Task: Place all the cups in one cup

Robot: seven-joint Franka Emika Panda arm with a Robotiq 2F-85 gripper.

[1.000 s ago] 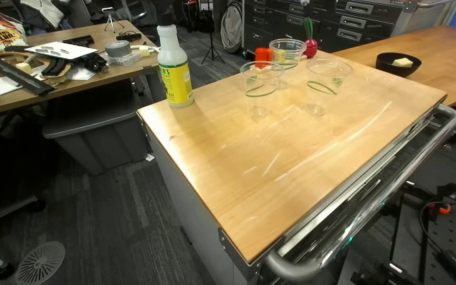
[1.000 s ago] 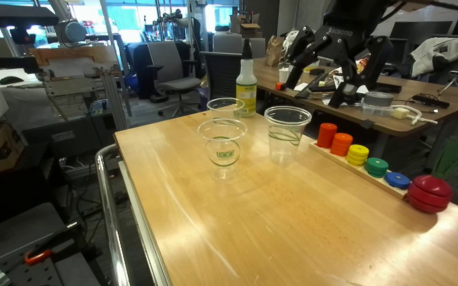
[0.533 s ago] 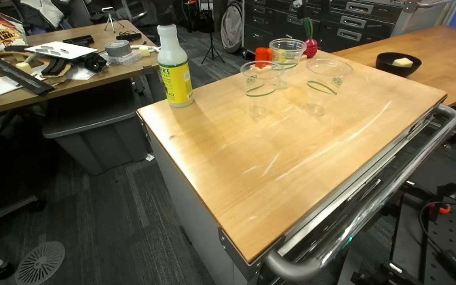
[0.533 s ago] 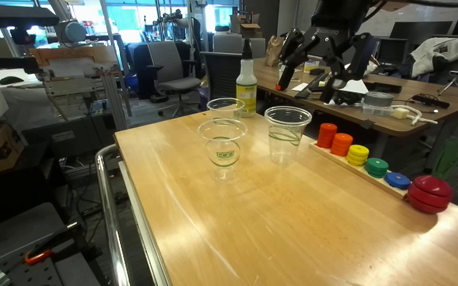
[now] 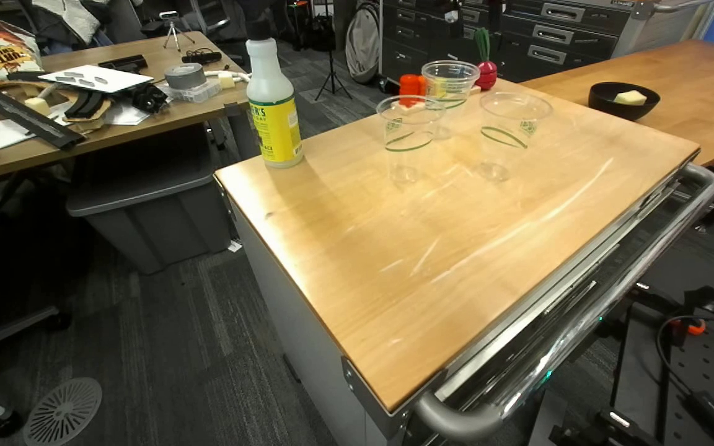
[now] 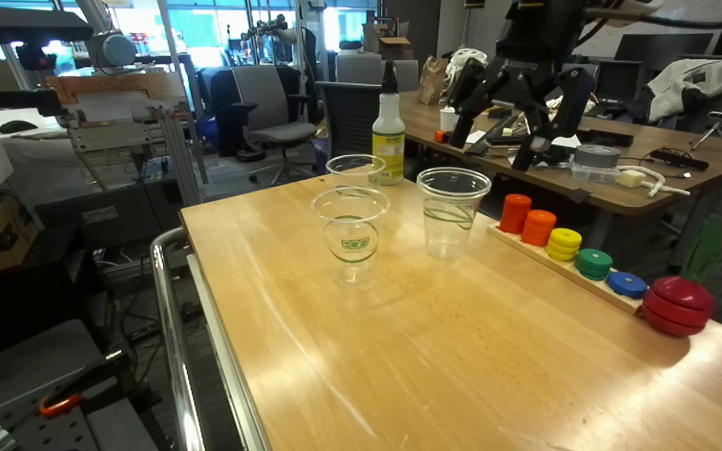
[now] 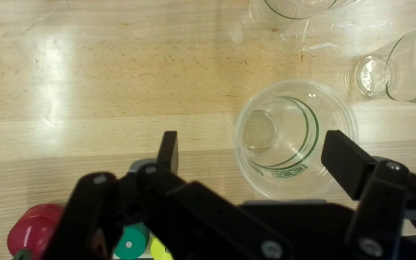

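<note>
Claw (image 7: 254, 154) spread wide, nothing held: likely set for pick. First cup (image 7: 291, 141) shows below it in wrist view, upright on desk (image 6: 461, 363) near rack (image 6: 566, 269); doubled bands suggest nested pair, though clear walls leave count uncertain. Mouth up: probable receiver. Second cup (image 6: 353, 241) and third cup (image 5: 409, 142) upright, apart, rims accessible from above; both await nesting.

Clear grn-banded cups (image 6: 352, 241) upright on tbl (image 6: 461, 357), 3 spots, apart.
</note>
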